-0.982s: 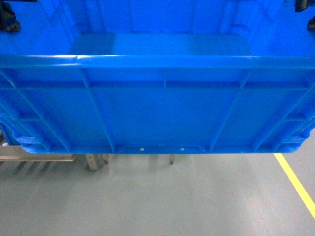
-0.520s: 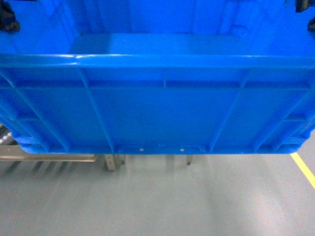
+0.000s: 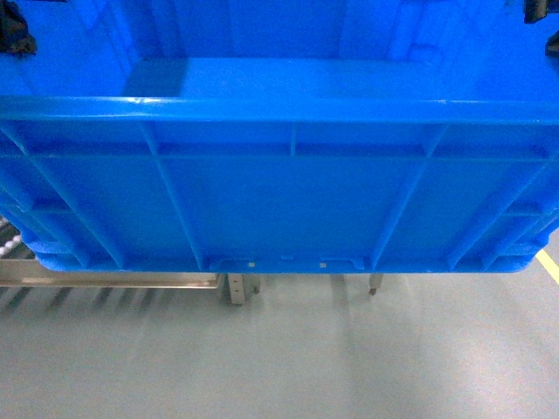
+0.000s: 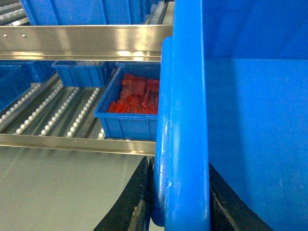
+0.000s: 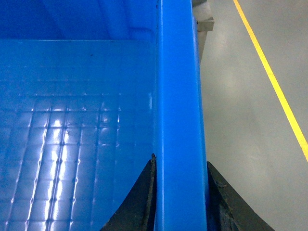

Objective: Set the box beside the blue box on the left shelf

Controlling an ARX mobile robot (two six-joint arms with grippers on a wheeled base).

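Since a second ago we've slid left; both grippers clamp the box rims, carried before the left shelf. Keep it level, line up beside the small bin.

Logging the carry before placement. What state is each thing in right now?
box: empty, held above the floor by both side rims.
left tool: shut on the box's rim.
right tool: shut on the box's opposite rim.
small blue bin: resting on the roller rails, filled with red parts.
left shelf: rollers beside the small blue bin bare.
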